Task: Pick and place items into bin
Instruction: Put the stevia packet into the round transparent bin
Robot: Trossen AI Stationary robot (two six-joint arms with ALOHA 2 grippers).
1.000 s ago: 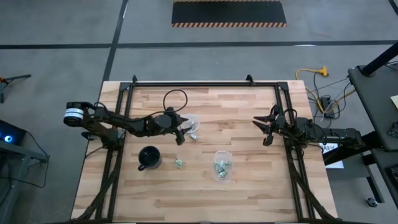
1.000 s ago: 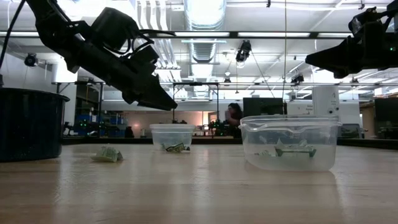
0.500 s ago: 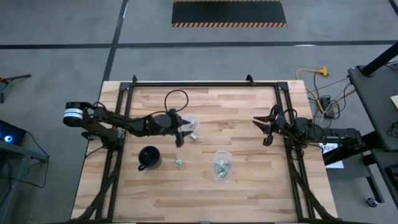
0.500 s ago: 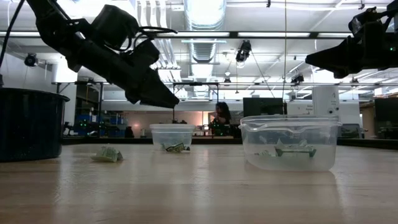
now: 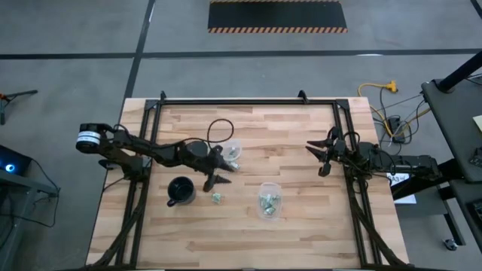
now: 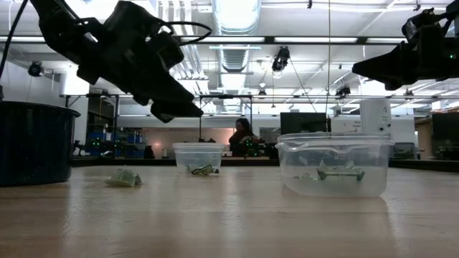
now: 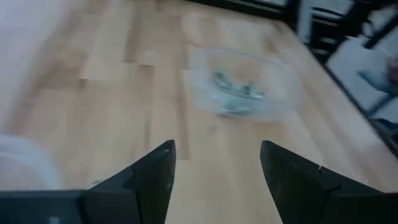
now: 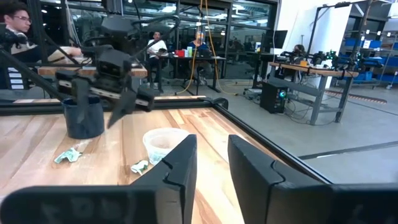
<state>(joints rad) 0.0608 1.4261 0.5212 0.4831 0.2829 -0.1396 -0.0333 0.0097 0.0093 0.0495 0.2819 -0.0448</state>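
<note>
The items are tiny pale green pieces. One (image 5: 217,198) lies on the bare table right of the black mug (image 5: 181,191), and another (image 5: 234,162) lies by a small clear cup (image 5: 233,147). Several lie in the clear bin (image 5: 269,200), which the left wrist view shows ahead as a blurred tub (image 7: 239,93). My left gripper (image 5: 218,175) hangs open above the table between cup and mug, holding nothing; its fingers (image 7: 155,180) are spread with only wood between them. My right gripper (image 5: 319,156) waits at the right rail, fingers slightly apart (image 8: 211,168) and empty.
A black metal frame (image 5: 241,102) runs along the table's far, left and right sides. The mug (image 6: 32,143) stands at the near left in the low view. A person (image 6: 242,137) is in the room beyond the table. Bare wood lies toward the near edge.
My left gripper has swung about at its wrist, its fingers turning toward the table's near edge and the loose piece beside the mug, and has stayed open. The cable loop above it has shifted along. The person in the background has walked left.
</note>
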